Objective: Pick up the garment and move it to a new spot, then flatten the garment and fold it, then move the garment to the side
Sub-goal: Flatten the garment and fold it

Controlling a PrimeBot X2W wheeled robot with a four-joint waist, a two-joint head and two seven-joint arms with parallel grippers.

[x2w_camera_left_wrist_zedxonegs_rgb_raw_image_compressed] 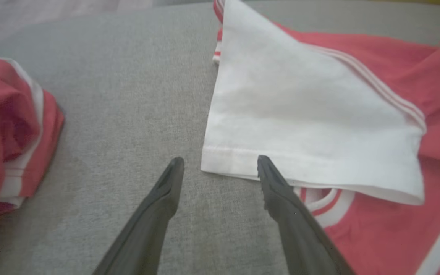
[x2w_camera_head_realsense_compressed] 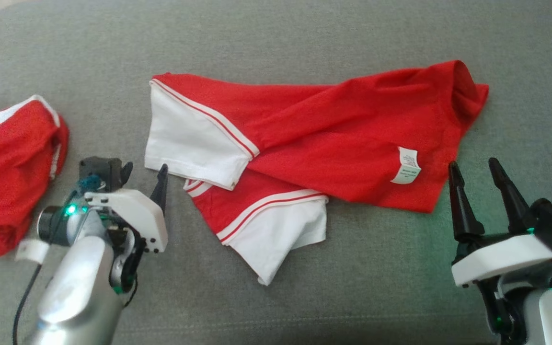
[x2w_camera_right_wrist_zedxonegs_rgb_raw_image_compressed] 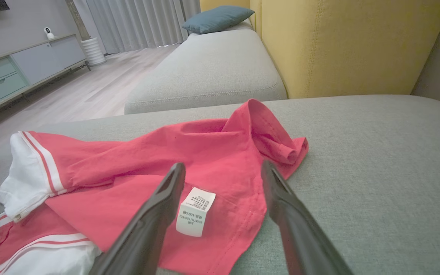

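Across a grey sofa seat [x2w_camera_head_realsense_compressed: 304, 38], a red shirt [x2w_camera_head_realsense_compressed: 333, 139] is being shown lying rumpled and folded over itself, its length running left to right through the middle of the head view. Behind the seat, a yellow backrest [x2w_camera_right_wrist_zedxonegs_rgb_raw_image_compressed: 338, 46] is being picked up by the right wrist view. At the seat's left edge, well apart from the shirt, a second red garment [x2w_camera_head_realsense_compressed: 7, 163] with white trim is being left bunched in a heap. At the shirt's left end, an upper white sleeve [x2w_camera_head_realsense_compressed: 189, 139] edged with red stripes is being laid partly over a lower white sleeve [x2w_camera_head_realsense_compressed: 281, 230].

The left claw [x2w_camera_head_realsense_compressed: 144, 167] is being held wide open with nothing in it, just beside the hem of the upper white sleeve; in the left wrist view one fingertip [x2w_camera_left_wrist_zedxonegs_rgb_raw_image_compressed: 264, 164] is being seen right at that hem, though contact cannot be told. The right claw [x2w_camera_head_realsense_compressed: 472, 163] is likewise being held open and empty, just beside the shirt's right end. Near that end a small white care label [x2w_camera_head_realsense_compressed: 406, 165] is being shown lying on the red cloth.
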